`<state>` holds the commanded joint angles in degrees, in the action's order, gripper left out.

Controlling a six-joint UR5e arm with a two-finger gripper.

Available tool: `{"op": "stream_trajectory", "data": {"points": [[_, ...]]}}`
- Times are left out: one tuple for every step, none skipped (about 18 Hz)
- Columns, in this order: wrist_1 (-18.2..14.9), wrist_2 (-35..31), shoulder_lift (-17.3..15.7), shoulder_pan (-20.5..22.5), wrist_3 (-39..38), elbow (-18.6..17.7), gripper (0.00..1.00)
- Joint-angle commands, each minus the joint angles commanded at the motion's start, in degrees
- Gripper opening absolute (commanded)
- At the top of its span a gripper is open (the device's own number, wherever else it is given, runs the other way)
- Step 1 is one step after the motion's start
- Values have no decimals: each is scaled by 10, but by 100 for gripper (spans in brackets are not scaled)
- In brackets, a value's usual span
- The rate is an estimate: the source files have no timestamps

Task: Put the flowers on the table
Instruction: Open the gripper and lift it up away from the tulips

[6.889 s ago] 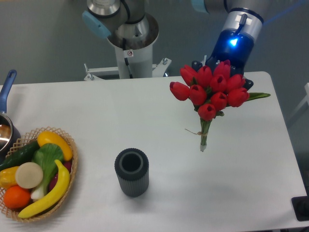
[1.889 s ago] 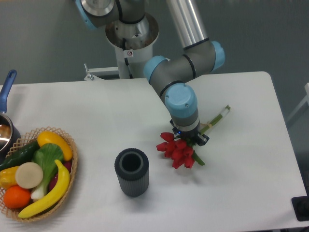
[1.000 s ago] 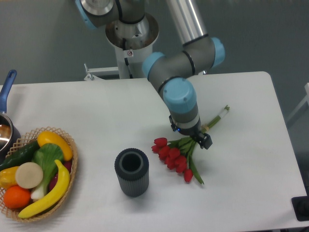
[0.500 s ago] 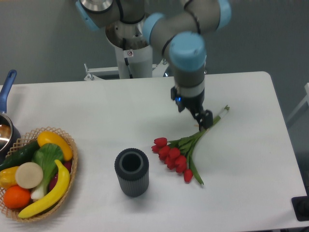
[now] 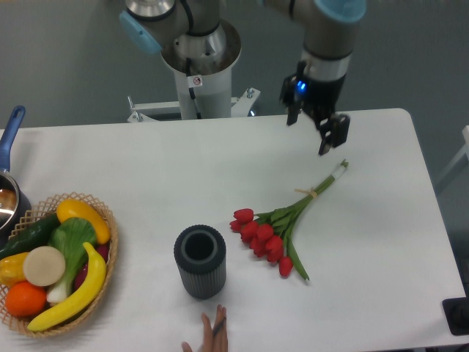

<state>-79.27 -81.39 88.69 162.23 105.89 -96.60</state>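
The flowers (image 5: 272,231), a bunch of red tulips with green stems tied with string, lie flat on the white table (image 5: 146,161), heads toward the front left and stem ends toward the back right. My gripper (image 5: 314,132) hangs above the table's back right, up and away from the stem ends. Its fingers are apart and hold nothing.
A dark ribbed cylindrical vase (image 5: 199,261) stands left of the tulip heads. A wicker basket (image 5: 110,246) of fruit and vegetables sits at the front left, with a pot (image 5: 9,192) behind it. A person's fingers (image 5: 212,334) show at the front edge. The arm's base (image 5: 196,62) stands behind the table.
My gripper let go of the flowers, which now lie on the table, and rose up and back to the right. A person's fingers appeared at the front edge.
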Motion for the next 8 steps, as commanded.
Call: {"op": "stream_trajectory", "data": {"points": [[-11, -1, -3, 13, 15, 4, 100], [-18, -1, -3, 20, 32, 6, 100], [-20, -1, -4, 24, 47, 11, 100], [-25, -2, -3, 26, 54, 15, 100], [-26, -2, -3, 28, 55, 17, 100], [-26, -2, -3, 29, 54, 17, 100], [-26, -1, -4, 28, 54, 17, 100], [-26, 0, -4, 28, 54, 17, 100]]}}
